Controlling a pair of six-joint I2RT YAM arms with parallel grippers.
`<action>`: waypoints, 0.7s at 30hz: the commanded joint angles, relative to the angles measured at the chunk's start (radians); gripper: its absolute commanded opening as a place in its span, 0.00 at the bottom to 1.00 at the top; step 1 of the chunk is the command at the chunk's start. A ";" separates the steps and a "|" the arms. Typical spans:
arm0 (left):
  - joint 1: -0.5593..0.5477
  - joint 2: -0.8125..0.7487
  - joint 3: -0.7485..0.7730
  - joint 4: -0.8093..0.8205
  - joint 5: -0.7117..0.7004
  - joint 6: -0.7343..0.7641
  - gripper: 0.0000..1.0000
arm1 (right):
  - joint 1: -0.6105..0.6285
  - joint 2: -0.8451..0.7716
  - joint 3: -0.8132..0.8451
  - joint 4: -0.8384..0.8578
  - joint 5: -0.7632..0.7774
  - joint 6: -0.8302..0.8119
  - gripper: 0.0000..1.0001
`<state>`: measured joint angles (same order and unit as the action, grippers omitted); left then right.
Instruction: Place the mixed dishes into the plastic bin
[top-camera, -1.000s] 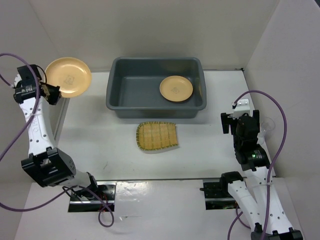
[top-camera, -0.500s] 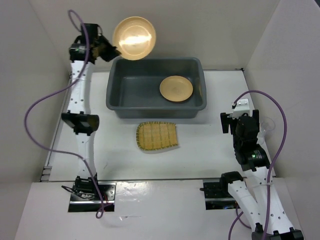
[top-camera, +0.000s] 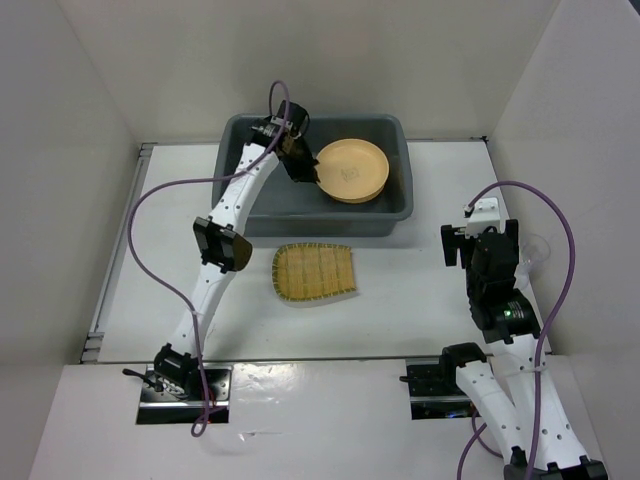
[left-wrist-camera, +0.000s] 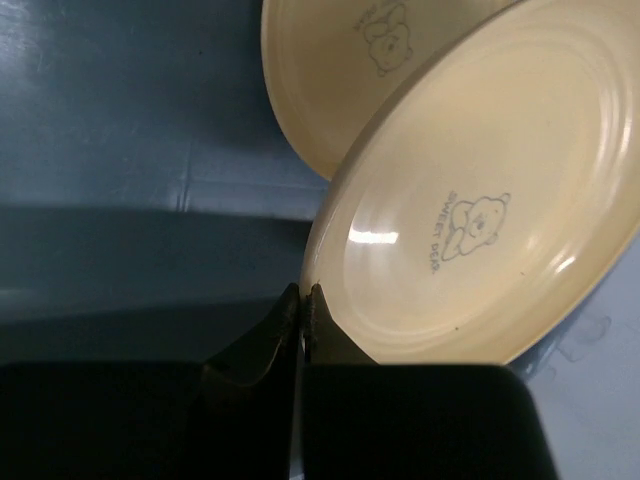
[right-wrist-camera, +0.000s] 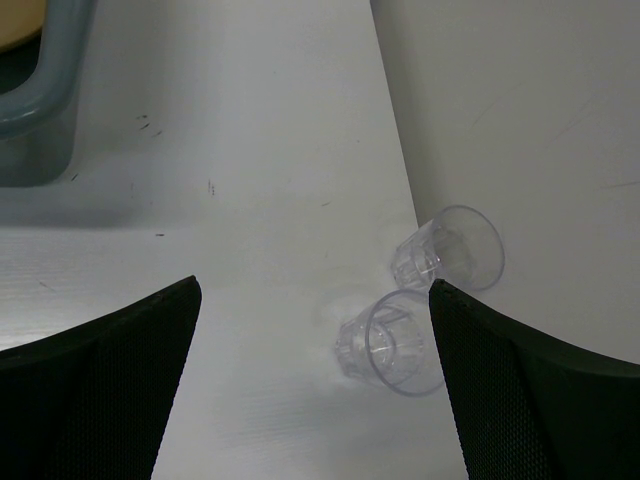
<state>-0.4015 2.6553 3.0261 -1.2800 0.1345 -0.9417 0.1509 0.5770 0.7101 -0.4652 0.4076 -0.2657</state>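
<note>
Left tool (top-camera: 300, 166) pressed together on the rim of a yellow plate (left-wrist-camera: 480, 220), holding it face up and tilted over the floor of the plastic bin (top-camera: 380, 222), where it overlaps a second plate (left-wrist-camera: 370, 50) lying below. Right tool (right-wrist-camera: 312, 290) spread wide above the worktop (right-wrist-camera: 250, 150), holding nothing; a clear cup (right-wrist-camera: 395, 345) stands upright ahead of it by the right wall, mouth toward the wrist camera. The tray (top-camera: 315, 272) lies flat just in front of the bin, long axis left to right
</note>
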 joint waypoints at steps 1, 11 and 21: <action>0.026 0.009 0.037 0.070 0.011 -0.015 0.00 | 0.010 -0.009 -0.009 0.057 0.017 0.019 0.99; 0.046 0.144 0.000 0.252 0.089 -0.068 0.00 | 0.019 -0.009 -0.009 0.057 0.027 0.019 0.99; 0.055 0.210 -0.009 0.407 0.163 -0.126 0.00 | 0.019 0.009 -0.009 0.057 0.036 0.019 0.99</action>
<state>-0.3454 2.8601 3.0123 -0.9787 0.2363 -1.0317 0.1596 0.5812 0.7101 -0.4641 0.4164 -0.2619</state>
